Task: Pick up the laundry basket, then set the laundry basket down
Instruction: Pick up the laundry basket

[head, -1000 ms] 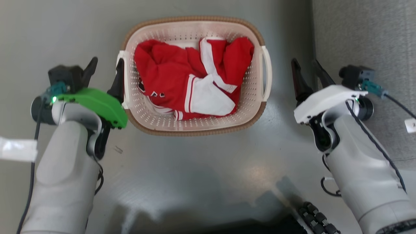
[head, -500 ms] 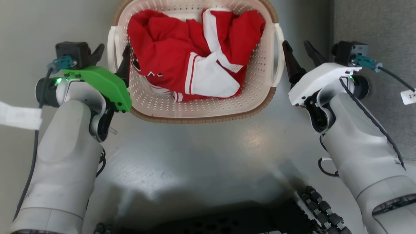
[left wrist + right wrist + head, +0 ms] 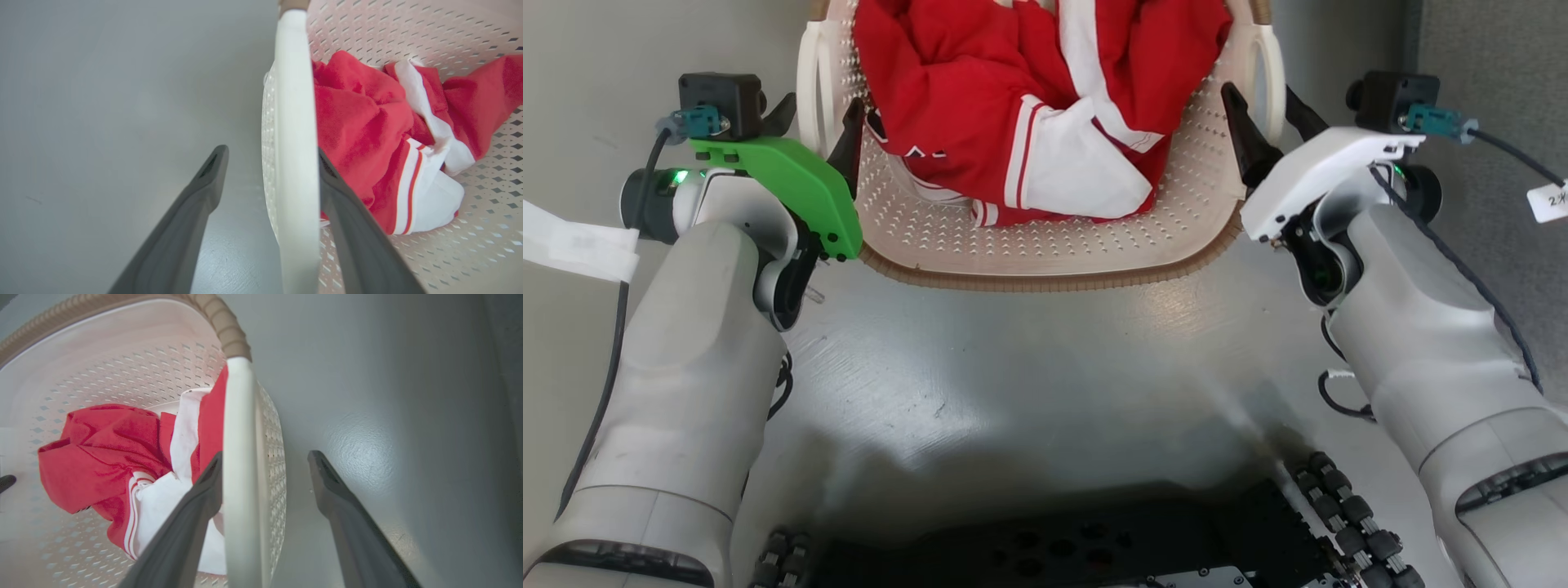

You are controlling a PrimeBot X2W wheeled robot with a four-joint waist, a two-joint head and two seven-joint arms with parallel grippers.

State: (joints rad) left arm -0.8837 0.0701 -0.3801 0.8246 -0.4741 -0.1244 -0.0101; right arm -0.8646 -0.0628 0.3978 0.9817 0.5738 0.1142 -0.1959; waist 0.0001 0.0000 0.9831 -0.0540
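Laundry basket (image 3: 1045, 245): sat on the grey floor (image 3: 1029, 367) in front of the robot, between the two arms. Its far part was cut off by the top edge of the head view.
Contents: a crumpled red and white garment (image 3: 1029, 106) lay inside, against the perforated bottom.
Left handle (image 3: 292, 122): the white loop ran up between the two fingers of the left gripper (image 3: 822, 106).
Left jaws: spread. The inner finger was inside the basket, close against the handle, and the outer finger was over the floor, apart from it.
Right handle (image 3: 239, 457): stood between the fingers of the right gripper (image 3: 1258, 91).
Right jaws: spread. The inner finger lay beside the handle on the garment's side, and the outer finger was well clear, over bare floor.
Grip: neither gripper was pinching its handle.
Robot base (image 3: 1054, 547): dark, at the bottom edge of the head view.
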